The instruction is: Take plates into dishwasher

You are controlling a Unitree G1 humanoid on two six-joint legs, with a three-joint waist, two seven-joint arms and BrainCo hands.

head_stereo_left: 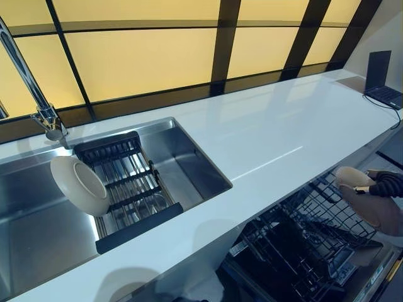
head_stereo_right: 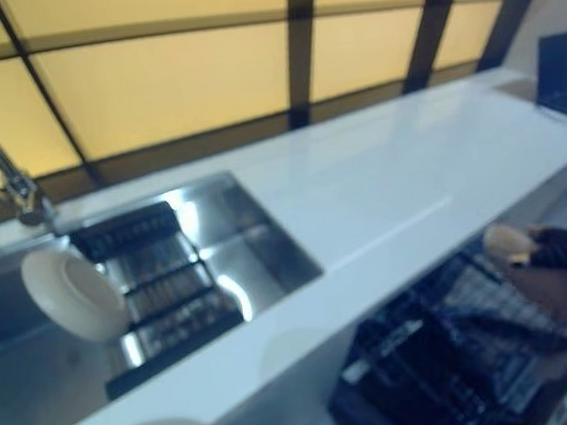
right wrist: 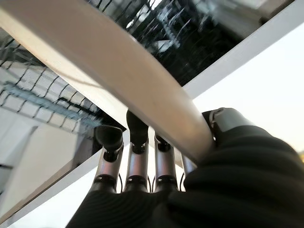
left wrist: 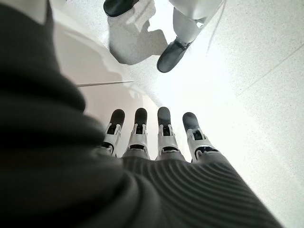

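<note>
My right hand (head_stereo_left: 385, 184) is shut on a tan plate (head_stereo_left: 373, 206) and holds it tilted above the open dishwasher's dark wire rack (head_stereo_left: 308, 245), at the right edge of the view. In the right wrist view the plate's rim (right wrist: 118, 66) crosses between my thumb (right wrist: 228, 126) and my fingers (right wrist: 137, 161), with the rack behind it. A second cream plate (head_stereo_left: 80, 185) leans on edge against the dark drainer (head_stereo_left: 129, 182) in the steel sink (head_stereo_left: 195, 163). My left hand (left wrist: 156, 137) shows only in its wrist view, fingers straight, empty, pointing at the floor.
A white counter (head_stereo_left: 271, 132) runs between the sink and the dishwasher below its front edge. A tall tap (head_stereo_left: 38, 100) stands at the back left of the sink. A laptop (head_stereo_left: 384, 78) sits at the counter's far right end. Windows line the back.
</note>
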